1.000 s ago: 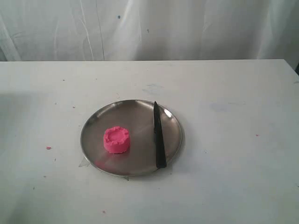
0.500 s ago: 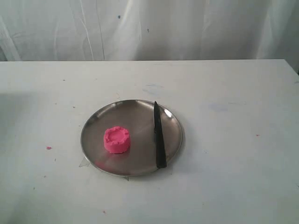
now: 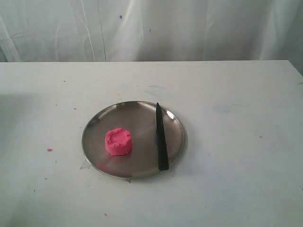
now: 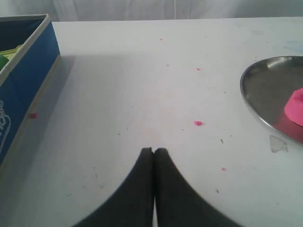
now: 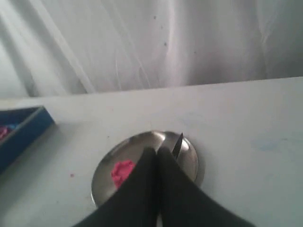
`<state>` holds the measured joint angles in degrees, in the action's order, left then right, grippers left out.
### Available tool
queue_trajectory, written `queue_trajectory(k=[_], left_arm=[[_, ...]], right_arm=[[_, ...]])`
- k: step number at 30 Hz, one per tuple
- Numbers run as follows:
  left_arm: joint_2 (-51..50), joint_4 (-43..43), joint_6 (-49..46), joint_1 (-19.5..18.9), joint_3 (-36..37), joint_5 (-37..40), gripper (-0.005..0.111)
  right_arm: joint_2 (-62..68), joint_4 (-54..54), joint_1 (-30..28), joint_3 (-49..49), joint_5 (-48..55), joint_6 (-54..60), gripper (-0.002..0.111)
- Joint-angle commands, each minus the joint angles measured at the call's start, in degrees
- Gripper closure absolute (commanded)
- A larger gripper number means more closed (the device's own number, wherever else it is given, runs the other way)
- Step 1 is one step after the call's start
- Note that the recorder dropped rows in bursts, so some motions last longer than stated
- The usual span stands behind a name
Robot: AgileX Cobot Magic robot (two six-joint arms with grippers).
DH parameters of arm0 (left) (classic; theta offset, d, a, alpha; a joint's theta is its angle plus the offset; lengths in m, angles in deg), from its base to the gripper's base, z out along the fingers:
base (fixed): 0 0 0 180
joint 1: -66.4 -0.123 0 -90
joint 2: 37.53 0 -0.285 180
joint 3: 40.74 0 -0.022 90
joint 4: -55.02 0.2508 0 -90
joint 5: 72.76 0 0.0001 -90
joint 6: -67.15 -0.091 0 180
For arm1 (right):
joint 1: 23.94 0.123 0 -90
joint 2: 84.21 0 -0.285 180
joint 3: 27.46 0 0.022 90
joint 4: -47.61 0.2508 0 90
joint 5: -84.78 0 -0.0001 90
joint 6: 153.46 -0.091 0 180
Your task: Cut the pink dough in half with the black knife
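The pink dough is a round puck with a dimpled top, lying left of centre on the steel plate. To its right on the plate lies the black knife, tip to the far side, handle over the near rim. Neither arm shows in the exterior view. My left gripper is shut and empty over bare table, left of the plate and dough. High up and short of the plate, on its near side, my right gripper is shut and empty, hiding part of the dough and most of the knife.
A blue box stands on the table to the left of the plate, also seen as the blue box in the right wrist view. Small pink crumbs dot the white tabletop. A white curtain hangs behind the table.
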<state>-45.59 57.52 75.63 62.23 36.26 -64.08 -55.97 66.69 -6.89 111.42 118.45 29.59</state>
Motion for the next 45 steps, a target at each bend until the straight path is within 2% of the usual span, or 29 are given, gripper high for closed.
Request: queue_trajectory(k=[1, 5, 10, 12, 14, 20, 24, 27, 35, 45], left_arm=[[0.3, -0.4, 0.1, 0.2, 0.2, -0.1, 0.107], [0.3, -0.4, 0.1, 0.2, 0.2, -0.1, 0.107], [0.3, -0.4, 0.1, 0.2, 0.2, -0.1, 0.107], [0.3, -0.4, 0.1, 0.2, 0.2, -0.1, 0.107], [0.3, -0.4, 0.1, 0.2, 0.2, -0.1, 0.107], [0.3, -0.4, 0.1, 0.2, 0.2, -0.1, 0.107], [0.3, -0.4, 0.1, 0.2, 0.2, -0.1, 0.107], [0.3, -0.4, 0.1, 0.2, 0.2, -0.1, 0.107], [0.3, -0.4, 0.1, 0.2, 0.2, -0.1, 0.107], [0.3, -0.4, 0.1, 0.2, 0.2, -0.1, 0.107]], right_arm=[[12.4, 5.2, 0.6, 6.9, 3.6, 13.1, 0.108], [22.5, 10.4, 0.6, 9.5, 3.5, 19.0, 0.108], [36.6, 31.3, 0.0, 9.8, 3.7, 36.7, 0.108], [43.3, 38.7, -1.9, 9.8, 5.0, 43.6, 0.104], [49.9, 42.4, -3.6, 9.8, 5.0, 45.8, 0.096], [64.0, 44.1, -4.6, 11.3, 4.2, 48.8, 0.070], [70.2, 52.4, -4.6, 13.9, 9.2, 56.2, 0.061], [74.1, 55.9, -4.6, 16.0, 11.6, 58.5, 0.060], [84.8, 55.9, -4.4, 20.5, 12.0, 58.5, 0.060], [91.2, 56.2, -2.8, 23.5, 11.7, 59.9, 0.060]])
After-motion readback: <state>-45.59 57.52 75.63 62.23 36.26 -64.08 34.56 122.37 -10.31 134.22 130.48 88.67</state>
